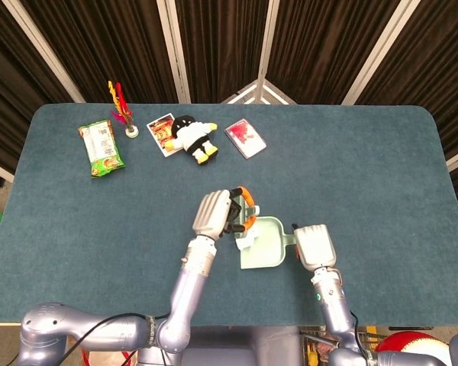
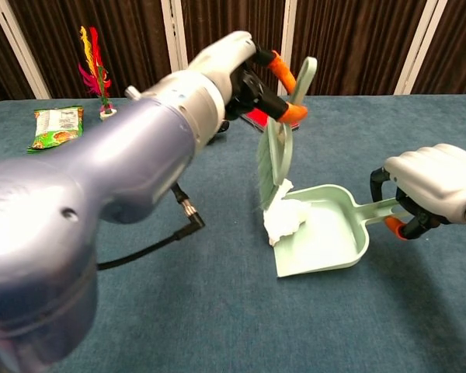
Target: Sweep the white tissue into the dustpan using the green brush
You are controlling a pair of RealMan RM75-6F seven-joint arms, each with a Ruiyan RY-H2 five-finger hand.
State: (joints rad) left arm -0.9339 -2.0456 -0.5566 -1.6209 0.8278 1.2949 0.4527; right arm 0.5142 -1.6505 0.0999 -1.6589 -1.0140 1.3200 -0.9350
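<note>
The green brush [image 2: 278,148] is gripped by its handle in the left hand [image 2: 237,66], whose fingers are curled around it, and it is held nearly upright with the bristles pointing sideways, to the left, presumably so that its lower end can drag along the table [image 1: 76,244] and push whatever lies there. The dustpan [image 2: 326,237] is held by its handle in the right hand [image 2: 435,186], the fingers wrapped around it; the pan is kept flat on the table with its open lip turned toward the left hand, which appears meant to brace it against the push of the brush and to present the mouth to the sweep. The white tissue [image 2: 286,219] is found directly beneath the left hand, touching the brush's bristles, and it sits on the lip of the dustpan, partly inside the tray, so the sweep is judged nearly complete. Apart from the tissue, nothing else is seen in the dustpan. Well beyond the left hand, at the far side of the table, a plush toy [image 1: 192,137], a green snack packet [image 1: 101,149] and a feathered shuttlecock [image 1: 122,107] are left untouched.
</note>
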